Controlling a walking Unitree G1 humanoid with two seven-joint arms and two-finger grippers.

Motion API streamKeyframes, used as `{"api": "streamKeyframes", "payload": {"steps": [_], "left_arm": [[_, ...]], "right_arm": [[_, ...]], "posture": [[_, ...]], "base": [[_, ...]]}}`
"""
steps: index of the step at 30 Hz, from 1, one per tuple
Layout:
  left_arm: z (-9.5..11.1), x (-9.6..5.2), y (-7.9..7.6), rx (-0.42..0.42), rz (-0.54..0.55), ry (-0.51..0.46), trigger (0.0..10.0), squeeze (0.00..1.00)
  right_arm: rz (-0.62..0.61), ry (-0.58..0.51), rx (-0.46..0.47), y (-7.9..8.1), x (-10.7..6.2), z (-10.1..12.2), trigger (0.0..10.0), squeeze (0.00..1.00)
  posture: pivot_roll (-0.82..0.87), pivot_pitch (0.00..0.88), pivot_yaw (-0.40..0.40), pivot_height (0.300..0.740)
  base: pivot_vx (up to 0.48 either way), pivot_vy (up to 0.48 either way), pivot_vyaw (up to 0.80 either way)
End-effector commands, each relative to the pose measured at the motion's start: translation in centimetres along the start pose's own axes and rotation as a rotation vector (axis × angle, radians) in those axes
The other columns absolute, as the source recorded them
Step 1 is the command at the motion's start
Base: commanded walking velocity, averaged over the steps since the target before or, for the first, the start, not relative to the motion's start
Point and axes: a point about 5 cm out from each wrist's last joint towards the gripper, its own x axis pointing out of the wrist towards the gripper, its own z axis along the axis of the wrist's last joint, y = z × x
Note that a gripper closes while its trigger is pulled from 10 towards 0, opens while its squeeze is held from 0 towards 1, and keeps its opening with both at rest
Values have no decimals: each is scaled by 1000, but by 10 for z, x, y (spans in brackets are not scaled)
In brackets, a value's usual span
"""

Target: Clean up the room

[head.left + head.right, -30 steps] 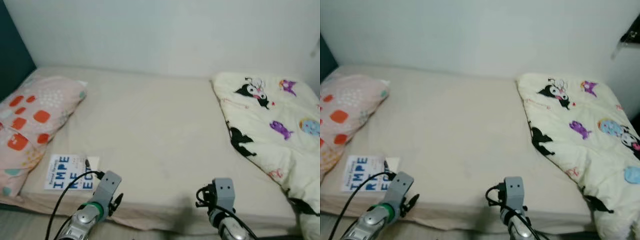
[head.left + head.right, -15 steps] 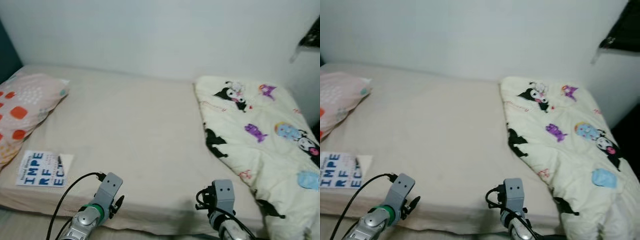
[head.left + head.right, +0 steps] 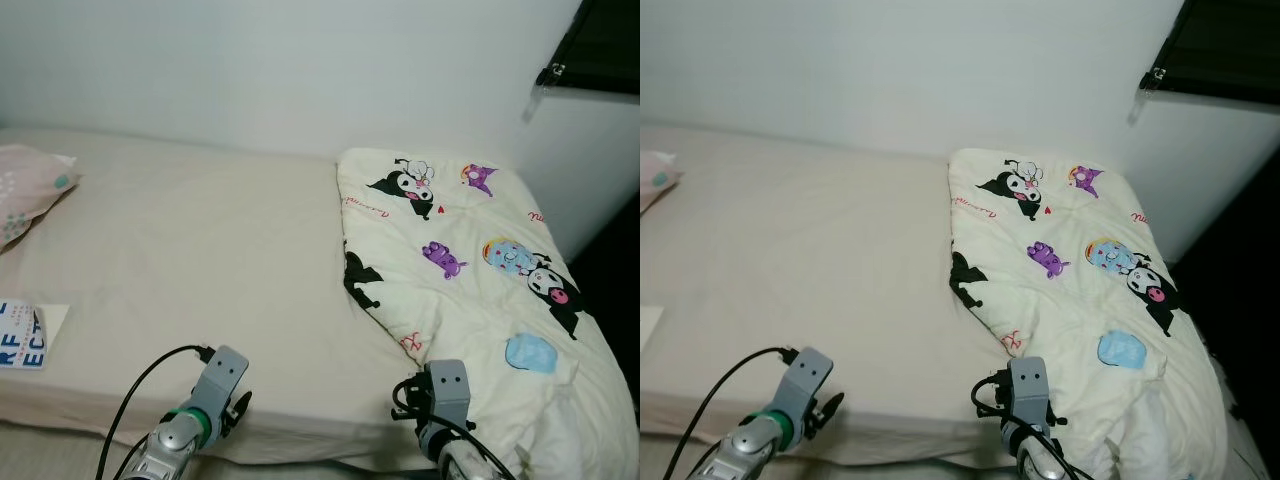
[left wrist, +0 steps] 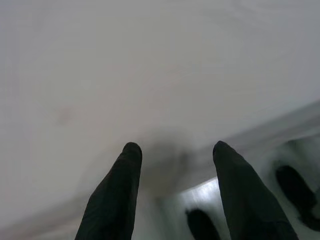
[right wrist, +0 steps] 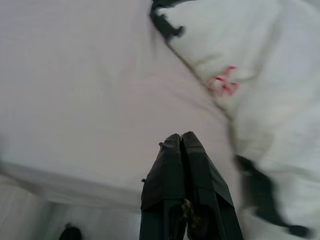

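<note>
Cartoon quilt [image 3: 470, 250] on bed [image 3: 200, 250]; book [image 3: 25, 335], possibly, at edge.

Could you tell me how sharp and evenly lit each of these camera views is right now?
Left and right eye views: evenly lit, slightly soft, the cartoon-print blanket legible. Left wrist view: hazy and washed out, the left gripper fingers dark against pale blur. Right wrist view: motion-blurred, the right gripper shut, blanket print smeared.

Matt beige cloth sheet [image 3: 200, 250], soft printed cloth quilt [image 3: 460, 270], matt wall [image 3: 280, 70].
</note>
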Motion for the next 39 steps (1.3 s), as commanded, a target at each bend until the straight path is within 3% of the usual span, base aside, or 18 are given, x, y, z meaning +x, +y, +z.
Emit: {"api": "streamKeyframes", "payload": {"steps": [1,27,39], "left_arm": [[-3,0,-4,2,-14,13,10000,0],[-3,0,-1,-1,-2,13,10000,0],[5,-1,2,38,9,-47,10000,0]], "right_arm": [[-20,19,2,-5,-3,-4,10000,0],[-20,17,6,-4,-3,-5,10000,0],[-43,-6,17,-5,-4,-3,10000,0]], "posture": [[-52,33,2,740],[-51,38,9,740],[-53,51,10,740]], "base": [[0,-285,0],[0,-11,0],[0,0,0]]}}
